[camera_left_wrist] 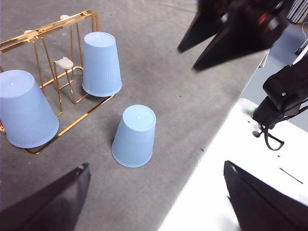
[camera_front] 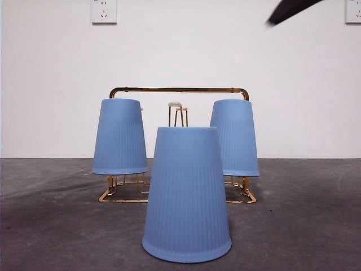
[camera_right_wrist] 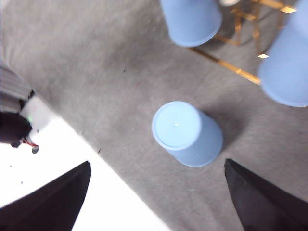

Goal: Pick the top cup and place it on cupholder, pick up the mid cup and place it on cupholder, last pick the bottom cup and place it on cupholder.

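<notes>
One blue cup (camera_front: 186, 195) stands upside down on the grey mat, in front of the gold cupholder (camera_front: 179, 89). Two more blue cups hang upside down on its pegs, one on the left (camera_front: 119, 136) and one on the right (camera_front: 235, 137). A bare white-tipped peg (camera_front: 175, 104) rises between them. My right gripper (camera_right_wrist: 156, 202) hovers open, high above the standing cup (camera_right_wrist: 186, 133), and shows as a black tip (camera_front: 290, 8) in the front view. From farther off, my open left gripper (camera_left_wrist: 156, 202) looks down at the same cup (camera_left_wrist: 134, 136) and the cupholder (camera_left_wrist: 48, 30).
The grey mat ends at a white table surface (camera_left_wrist: 231, 159) on the near side. A black clamp-like device (camera_left_wrist: 281, 96) sits beyond that edge. Wall sockets (camera_front: 104, 11) are on the white wall behind.
</notes>
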